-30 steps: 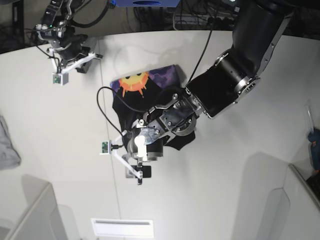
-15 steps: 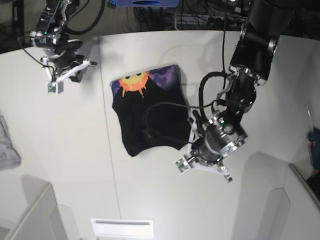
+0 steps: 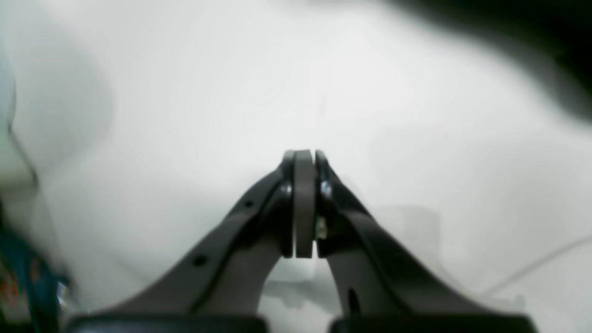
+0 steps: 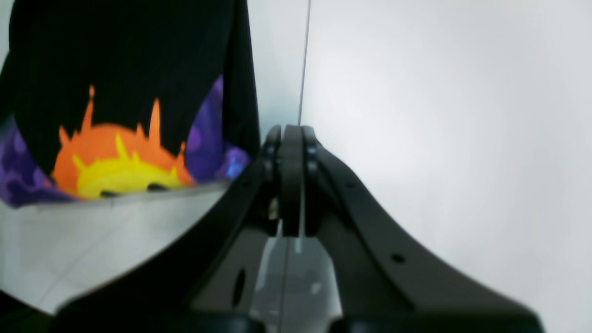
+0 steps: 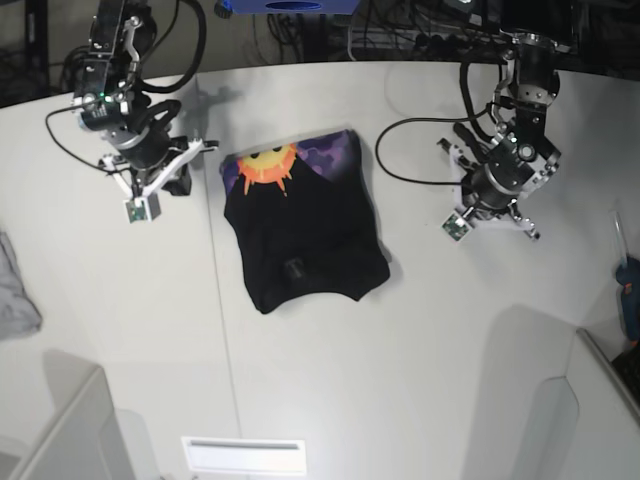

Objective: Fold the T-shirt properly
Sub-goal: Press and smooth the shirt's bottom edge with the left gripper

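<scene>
The T-shirt (image 5: 303, 228) lies on the white table (image 5: 420, 380), roughly mid-table, between the two arms and touching neither. It is already gathered into a compact, roughly rectangular packet, much smaller than a spread shirt would be. Black cloth covers most of the top face; a strip of the orange-yellow sun on purple print shows along the far edge only.

Judgement on progress: the main folds look done. What is left, if anything, is tidying. The near edge is uneven, with a rounded bulge at the near right corner, and a small lump or crease sits on the black face. The outline is slightly skewed, not square.

Orientation: the packet's long axis runs from the far edge to the near edge of the table, tipped a little, so the near end sits slightly toward the base view's right. The printed end points away, toward the back of the table.

Left gripper (image 3: 304, 157): jaws pressed together, nothing between them, over bare table, well apart from the shirt on the base view's right.

Right gripper (image 4: 291, 132): jaws likewise pressed together and empty. In its wrist view the print end of the shirt lies just beside the fingertips, not touching them as far as I can tell.
</scene>
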